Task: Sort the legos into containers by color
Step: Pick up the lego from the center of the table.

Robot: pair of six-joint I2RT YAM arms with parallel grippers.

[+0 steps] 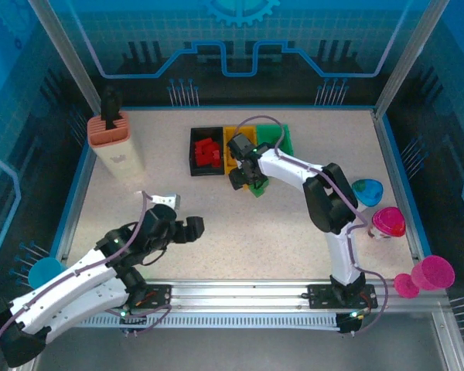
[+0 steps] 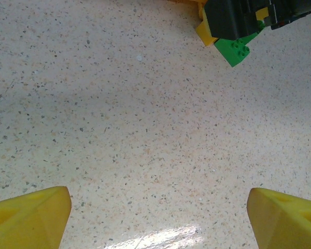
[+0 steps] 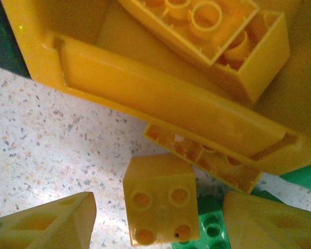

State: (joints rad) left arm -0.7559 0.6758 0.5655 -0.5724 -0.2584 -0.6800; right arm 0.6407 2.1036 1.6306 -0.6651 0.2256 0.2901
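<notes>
Three bins stand in a row at the back: a black bin (image 1: 193, 158) holding red legos (image 1: 209, 151), a yellow-orange bin (image 1: 232, 158) (image 3: 160, 101) holding long yellow legos (image 3: 217, 31), and a green bin (image 1: 277, 137). My right gripper (image 1: 244, 179) (image 3: 159, 207) is open just in front of the yellow bin. A yellow cube lego (image 3: 160, 199) lies studs-up between its fingers, with a gap on both sides. A long yellow lego (image 3: 205, 155) lies against the bin's wall, and a green lego (image 3: 212, 231) (image 1: 257, 190) (image 2: 236, 51) is beside the cube. My left gripper (image 1: 189, 228) (image 2: 158, 207) is open over bare table.
A salmon-and-cream holder (image 1: 116, 143) with a black tool stands at the back left. A blue cup (image 1: 367, 191) and pink cups (image 1: 388, 222) (image 1: 433, 272) sit along the right edge. Another blue cup (image 1: 42, 272) is at the left edge.
</notes>
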